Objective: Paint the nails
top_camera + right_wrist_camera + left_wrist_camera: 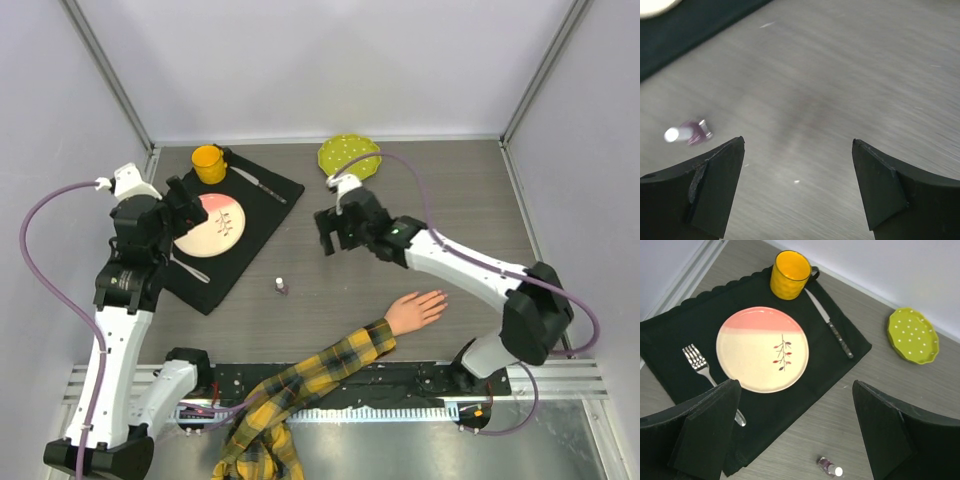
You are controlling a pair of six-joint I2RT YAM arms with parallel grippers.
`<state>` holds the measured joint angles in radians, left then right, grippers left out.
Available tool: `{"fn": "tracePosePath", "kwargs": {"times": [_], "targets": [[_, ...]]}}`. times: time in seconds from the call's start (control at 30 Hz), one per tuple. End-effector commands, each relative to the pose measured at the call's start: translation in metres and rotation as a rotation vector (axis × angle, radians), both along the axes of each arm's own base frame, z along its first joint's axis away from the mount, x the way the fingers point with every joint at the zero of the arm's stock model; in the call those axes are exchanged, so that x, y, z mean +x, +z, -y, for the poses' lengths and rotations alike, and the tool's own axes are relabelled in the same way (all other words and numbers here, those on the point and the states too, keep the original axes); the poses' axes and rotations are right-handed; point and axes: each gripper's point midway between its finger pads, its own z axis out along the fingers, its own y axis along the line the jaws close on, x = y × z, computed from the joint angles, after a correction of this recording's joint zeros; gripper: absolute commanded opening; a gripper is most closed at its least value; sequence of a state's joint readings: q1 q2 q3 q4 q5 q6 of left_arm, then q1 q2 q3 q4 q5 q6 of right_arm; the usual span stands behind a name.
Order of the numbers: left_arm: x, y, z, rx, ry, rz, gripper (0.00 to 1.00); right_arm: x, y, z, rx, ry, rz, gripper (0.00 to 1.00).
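Observation:
A pale mannequin hand (pixel 415 310) lies palm down at the table's near right, its yellow-and-black plaid sleeve (pixel 300 385) trailing off the front edge. The nails at its fingertips (pixel 440 298) are too small to make out. A small purple polish bottle (pixel 281 286) (pixel 830 467) (pixel 688 133) stands upright on the bare wood, left of the hand. My left gripper (pixel 190 208) (pixel 796 385) hovers open above the placemat, holding nothing. My right gripper (pixel 326 232) (pixel 798 141) hangs open over the table's middle, right of the bottle, also holding nothing.
A black placemat (pixel 265 190) at the back left carries a pink-and-cream plate (pixel 210 225), a yellow mug (pixel 208 162), a knife (pixel 258 183) and a fork (pixel 188 268). A green dotted dish (pixel 349 154) sits at the back centre. White walls enclose three sides.

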<state>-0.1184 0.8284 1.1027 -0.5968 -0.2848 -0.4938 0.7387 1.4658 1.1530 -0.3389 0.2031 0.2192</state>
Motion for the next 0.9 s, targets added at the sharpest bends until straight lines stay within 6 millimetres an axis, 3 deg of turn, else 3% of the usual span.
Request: {"fn": "tracePosePath", "kwargs": {"times": [0.0, 0.1, 0.17, 0.37, 0.53, 0.67, 0.87], "targets": [[-0.013, -0.002, -0.013, 0.024, 0.064, 0.001, 1.00, -0.018, 0.000, -0.075, 0.039, 0.220, 0.021, 0.90], [-0.019, -0.008, -0.015, 0.033, 0.070, -0.004, 1.00, -0.039, -0.010, -0.113, 0.053, 0.317, -0.004, 0.83], [-0.021, -0.010, -0.015, 0.032, 0.065, -0.004, 1.00, -0.046, -0.027, -0.127, 0.018, 0.348, -0.023, 0.78], [-0.023, -0.013, -0.011, 0.027, 0.044, -0.010, 1.00, -0.074, -0.035, -0.166, -0.032, 0.447, 0.004, 0.74], [-0.021, -0.018, -0.007, 0.013, 0.023, -0.017, 1.00, -0.081, -0.048, -0.176, -0.106, 0.471, 0.017, 0.72], [-0.021, -0.019, -0.004, 0.004, 0.013, -0.014, 1.00, -0.079, -0.057, -0.177, -0.140, 0.475, 0.015, 0.48], [-0.022, -0.021, -0.002, 0.004, -0.003, -0.016, 1.00, -0.081, -0.069, -0.179, -0.173, 0.487, 0.011, 0.47]]}}
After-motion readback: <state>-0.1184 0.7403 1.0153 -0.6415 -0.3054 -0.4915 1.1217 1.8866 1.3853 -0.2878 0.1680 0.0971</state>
